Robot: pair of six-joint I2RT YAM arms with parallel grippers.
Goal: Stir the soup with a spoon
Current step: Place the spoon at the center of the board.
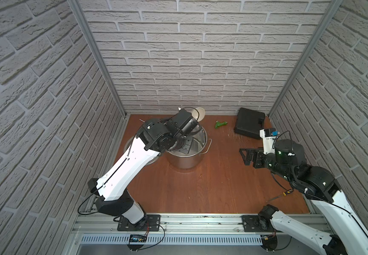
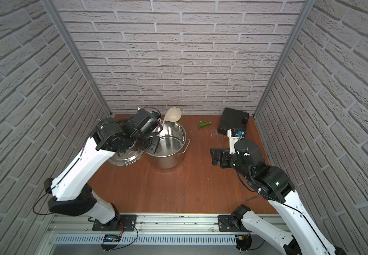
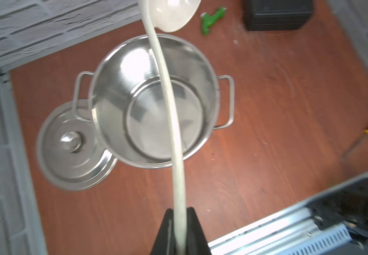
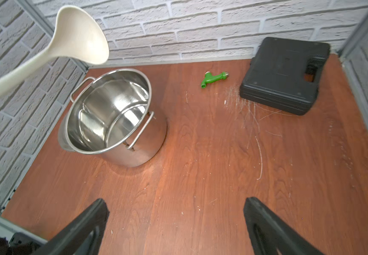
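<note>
Your left jaws pinch the spoon [image 3: 167,99] by its handle end, bowl high over the far rim of the pot [image 3: 112,92] (right jaws spread, idle). Tip the bowl down inside, then circle slowly.

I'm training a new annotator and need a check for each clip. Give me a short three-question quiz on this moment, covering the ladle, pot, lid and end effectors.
1. True or false: the ladle's bowl is down inside the steel pot.
2. Where does the lid lie? A: on the pot. B: on the table beside the pot. C: inside the pot.
3. Fill in: the right end effector is ___ and holds nothing.
Key: 1 false, the left end effector holds it raised, clear of the pot. 2 B. 3 open.
</note>
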